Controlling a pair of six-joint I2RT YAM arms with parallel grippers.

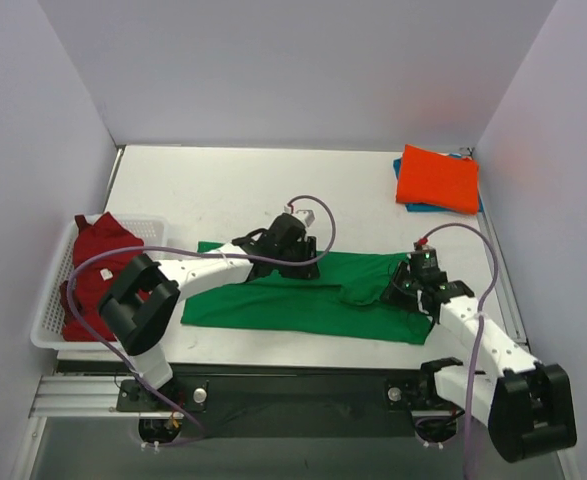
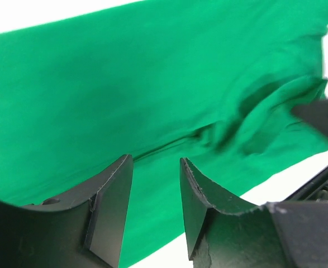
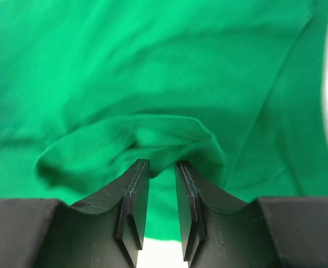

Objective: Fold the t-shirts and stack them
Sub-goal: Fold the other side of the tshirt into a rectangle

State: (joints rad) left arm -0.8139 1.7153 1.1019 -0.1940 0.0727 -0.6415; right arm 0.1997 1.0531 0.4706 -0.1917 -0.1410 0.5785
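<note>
Dark red t-shirts lie piled in the white slatted basket at the left edge of the table; they are not part of the current step.

The bright green t-shirt lies flat at the near centre of the table as a long band. Its long axis runs left to right, across the front of both arm bases.

The left fingers hover over the far long edge of the band, near its middle. They are spread apart with nothing between them. In the left wrist view the cloth lies beyond and below the tips, and a crease runs crosswise just ahead of them.

The right fingers are at the right end of the band, where a sleeve is bunched into a raised fold. They stand a narrow gap apart, with the fold arching directly over the tips. They are not pinching the cloth.

The next fold probably turns on this: the right arm is nearer the sleeve end, and the left arm is nearer the middle.

The folded orange-red t-shirt rests on a blue t-shirt at the far right corner, well apart from the green one.
</note>
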